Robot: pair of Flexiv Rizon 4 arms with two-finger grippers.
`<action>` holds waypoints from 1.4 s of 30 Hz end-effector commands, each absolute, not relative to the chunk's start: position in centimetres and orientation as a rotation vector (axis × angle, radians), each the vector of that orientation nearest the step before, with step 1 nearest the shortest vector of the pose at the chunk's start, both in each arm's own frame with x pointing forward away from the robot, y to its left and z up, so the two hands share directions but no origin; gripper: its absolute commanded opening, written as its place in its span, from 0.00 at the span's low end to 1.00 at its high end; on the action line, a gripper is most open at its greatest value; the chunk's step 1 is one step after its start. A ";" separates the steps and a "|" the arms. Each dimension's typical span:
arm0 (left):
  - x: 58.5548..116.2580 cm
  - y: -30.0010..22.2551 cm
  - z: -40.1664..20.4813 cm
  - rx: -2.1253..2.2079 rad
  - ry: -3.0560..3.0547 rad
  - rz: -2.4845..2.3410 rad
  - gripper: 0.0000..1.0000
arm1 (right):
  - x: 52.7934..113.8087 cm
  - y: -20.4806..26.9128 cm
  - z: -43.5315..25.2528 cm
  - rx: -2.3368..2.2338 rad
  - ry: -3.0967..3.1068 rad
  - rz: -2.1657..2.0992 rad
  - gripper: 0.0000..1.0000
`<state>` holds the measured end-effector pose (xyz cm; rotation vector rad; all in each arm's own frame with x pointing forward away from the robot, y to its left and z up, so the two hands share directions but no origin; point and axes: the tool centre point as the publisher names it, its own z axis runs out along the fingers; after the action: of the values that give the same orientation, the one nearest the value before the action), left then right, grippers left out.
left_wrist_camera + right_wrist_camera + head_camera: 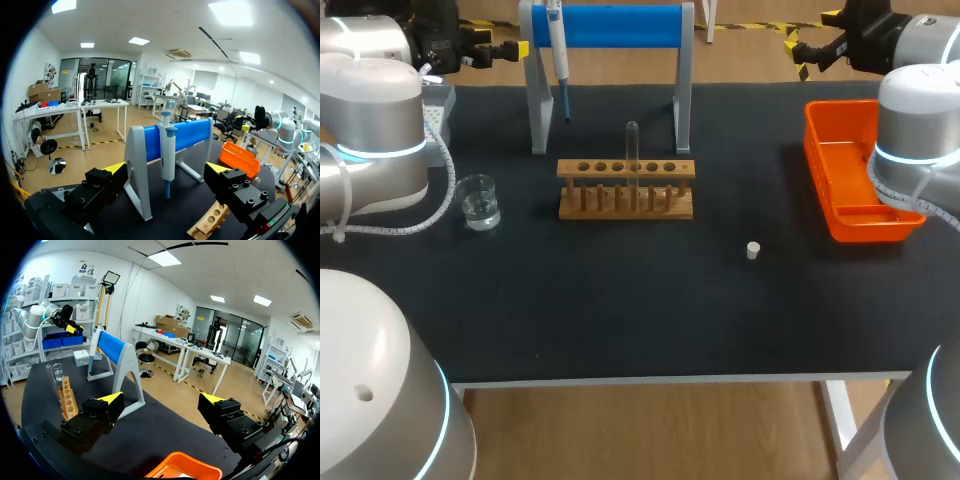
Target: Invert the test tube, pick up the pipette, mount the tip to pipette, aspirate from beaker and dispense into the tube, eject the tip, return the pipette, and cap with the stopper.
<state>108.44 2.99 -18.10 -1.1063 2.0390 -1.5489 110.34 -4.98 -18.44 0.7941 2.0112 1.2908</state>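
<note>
Both my arms are held high at the far corners, clear of everything on the black tabletop [620, 310]. The left end effector [166, 169] has its fingers spread wide with nothing between them. Straight ahead of it the pipette [167, 150] hangs on the blue-barred stand [192, 134], its narrow end pointing down. The right end effector [160, 398] is spread wide too and holds nothing. The orange bin [184, 469] lies below it.

From the head view, the stand is at the far edge, with the wooden rack [626, 190] just in front of it. The test tube [632, 150] stands upright in a middle hole of the rack. Its upper end looks rounded, though I cannot be sure. The glass beaker [478, 202] with clear liquid sits to the rack's left, near my left arm. The small white stopper [753, 250] lies alone on the tabletop, nearer to me than the rack and off to its right. It is between the rack and the orange bin and touches neither.
</note>
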 end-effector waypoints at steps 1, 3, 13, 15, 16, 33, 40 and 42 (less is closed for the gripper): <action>108.4 3.0 -18.2 -1.105 2.036 -1.550 1.00 | 110.4 -5.0 -18.4 0.794 2.013 1.290 1.00; 108.4 3.0 -18.2 -1.105 2.036 -1.550 1.00 | 110.4 -5.0 -18.4 0.794 2.013 1.290 1.00; 108.4 3.0 -18.2 -1.105 2.036 -1.550 1.00 | 110.4 -5.0 -18.4 0.794 2.013 1.290 1.00; 108.4 3.0 -18.2 -1.105 2.036 -1.550 1.00 | 110.4 -5.0 -18.4 0.794 2.013 1.290 1.00; 108.4 3.0 -18.2 -1.105 2.036 -1.550 1.00 | 110.4 -5.0 -18.4 0.794 2.013 1.290 1.00; 108.4 3.0 -18.2 -1.105 2.036 -1.550 1.00 | 98.8 -3.8 -18.6 0.701 2.036 1.423 1.00; 108.4 3.0 -18.2 -1.105 2.036 -1.550 1.00 | 94.1 -2.0 -19.3 0.625 2.016 1.538 1.00; 108.4 3.0 -18.2 -1.105 2.036 -1.550 1.00 | 93.2 -1.7 -19.7 0.624 2.014 1.554 1.00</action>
<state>108.44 2.99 -18.10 -1.1063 2.0390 -1.5490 95.96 -0.33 -19.47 0.6455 2.0799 1.5013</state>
